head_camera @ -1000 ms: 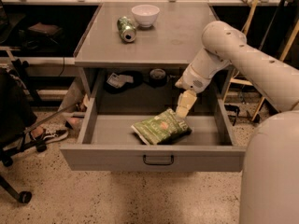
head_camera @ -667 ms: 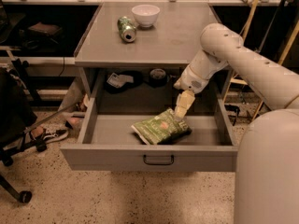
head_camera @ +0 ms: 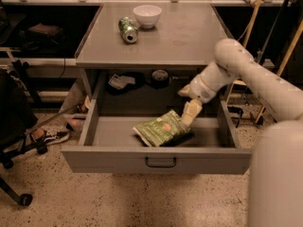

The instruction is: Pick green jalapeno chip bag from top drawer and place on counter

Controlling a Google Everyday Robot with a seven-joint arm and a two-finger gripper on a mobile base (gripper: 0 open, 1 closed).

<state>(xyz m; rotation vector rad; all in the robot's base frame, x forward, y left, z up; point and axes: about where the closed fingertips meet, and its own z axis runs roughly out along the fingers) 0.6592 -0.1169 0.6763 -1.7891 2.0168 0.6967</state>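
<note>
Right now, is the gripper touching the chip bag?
Cannot tell: in the camera view the gripper, inside the top drawer, overlaps a corner of the green chip bag; depth unclear.

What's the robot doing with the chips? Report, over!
End effector inside open top drawer, at right edge of green jalapeno chip bag. Bag lying on drawer floor, not lifted. Can and bowl at far end of counter.

gripper low in top drawer, at right end of green jalapeno chip bag; contact there unclear. Bag print too small to read. Pale item and round dark item in shadowed back part of drawer: unidentifiable. Arm cut by right edge, chair by left.
</note>
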